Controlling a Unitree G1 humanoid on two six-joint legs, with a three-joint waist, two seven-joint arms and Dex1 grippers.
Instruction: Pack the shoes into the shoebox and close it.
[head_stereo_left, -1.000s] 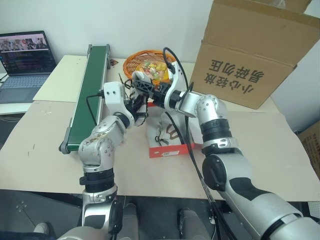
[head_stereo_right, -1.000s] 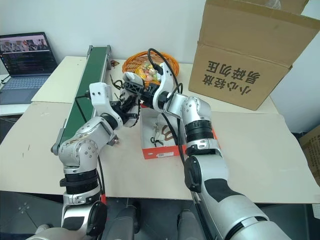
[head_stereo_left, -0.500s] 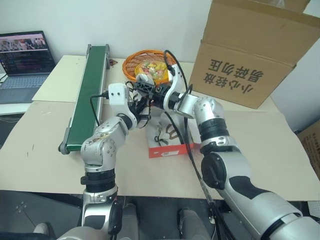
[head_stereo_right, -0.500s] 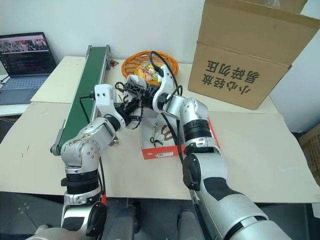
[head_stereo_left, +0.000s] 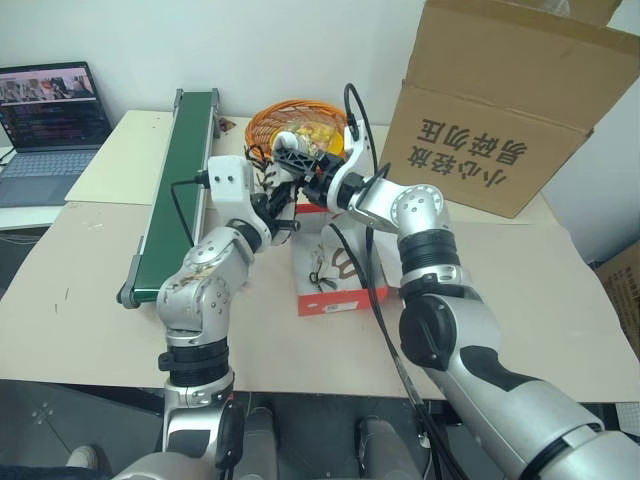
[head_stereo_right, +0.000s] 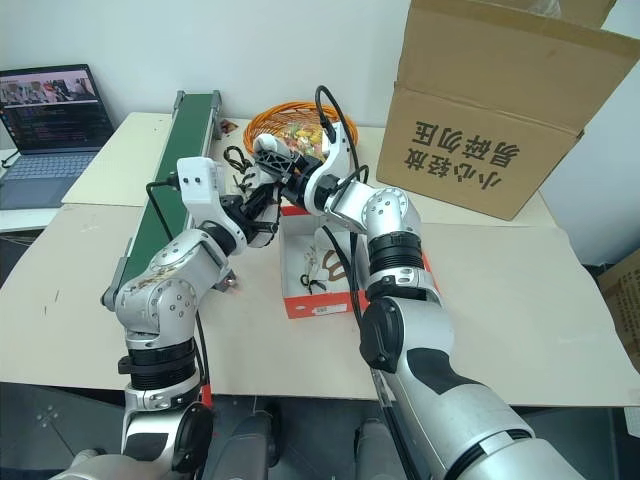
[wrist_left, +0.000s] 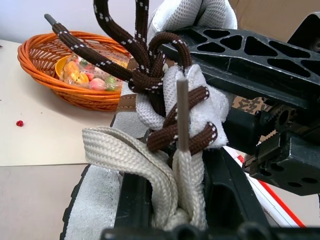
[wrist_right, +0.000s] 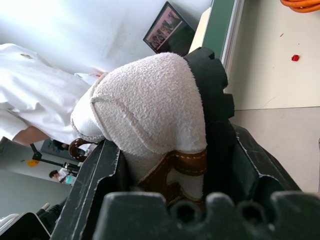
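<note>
White fleece shoe (head_stereo_left: 285, 150) hangs in the air between both grippers, above the far end of the open red shoebox (head_stereo_left: 335, 270), near the orange basket (head_stereo_left: 300, 125). Head views: left gripper (head_stereo_left: 272, 195) comes at the shoe from the conveyor belt (head_stereo_left: 180, 180) side, right gripper (head_stereo_right: 285, 180) from the brown carton (head_stereo_left: 500, 110) side. A second shoe looks to be lying inside the box already, dark straps on white, but the right arm covers most of it, so I can't be sure.

Left wrist view: left jaws pinched tight on the shoe's beige lace (wrist_left: 150, 170) and grey suede edge, brown laces (wrist_left: 160, 75) bunched just past the fingertips. Black frame of the right gripper (wrist_left: 250, 65) sits right beside, touching the fleece.

Right wrist view: right jaws narrowed around the fleece toe (wrist_right: 150, 110) and brown strap, black sole (wrist_right: 215, 95) pressed against one finger. Looks like a hold; how firm it is I can't tell.

Step in hand, as I judge it: handover or re-grip before dropping the shoe in. To do it well: make the right grip solid before the left lets go, keep the laces from snagging on the fingers, lower the shoe sole-down beside the other one so the lid can shut.

Hard to see: box lid, box interior, how the laces are tangled.
</note>
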